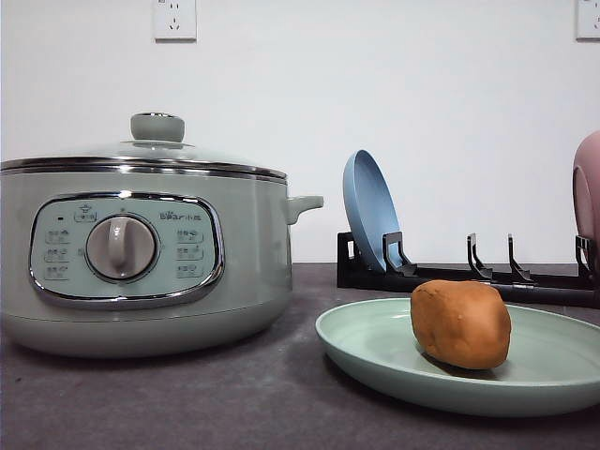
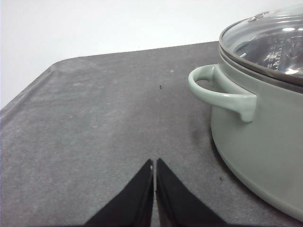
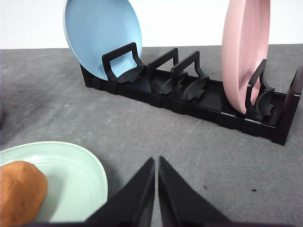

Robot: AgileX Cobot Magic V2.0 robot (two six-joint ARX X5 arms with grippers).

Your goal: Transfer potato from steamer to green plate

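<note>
**Potato on the green plate, both grippers empty**

On the right of the front view, the potato sits on the green plate, resting about at the plate's middle and well inside the rim. To the left stands the steamer, apart from the plate, with its glass lid seated on the chrome rim. Behind the plate, on the far side of the table, a black rack holds a blue plate on edge, and a pink plate shows at the far right.

From the left wrist view, the left gripper has its two dark fingers pressed together with only a hairline between them, holding nothing. It hangs over bare table beside the steamer, near the pot's side handle but not touching it. The lid is on here too.

From the right wrist view, the right gripper is likewise closed on nothing. It sits just beside the green plate's rim, with the potato at the plate's near edge of the picture. Beyond it the rack carries the blue plate and the pink plate upright, with free slots between them.

Judged from how things lie, the transfer looks finished: potato on the plate, steamer covered, both grippers clear of it. Nothing further seems left.
</note>
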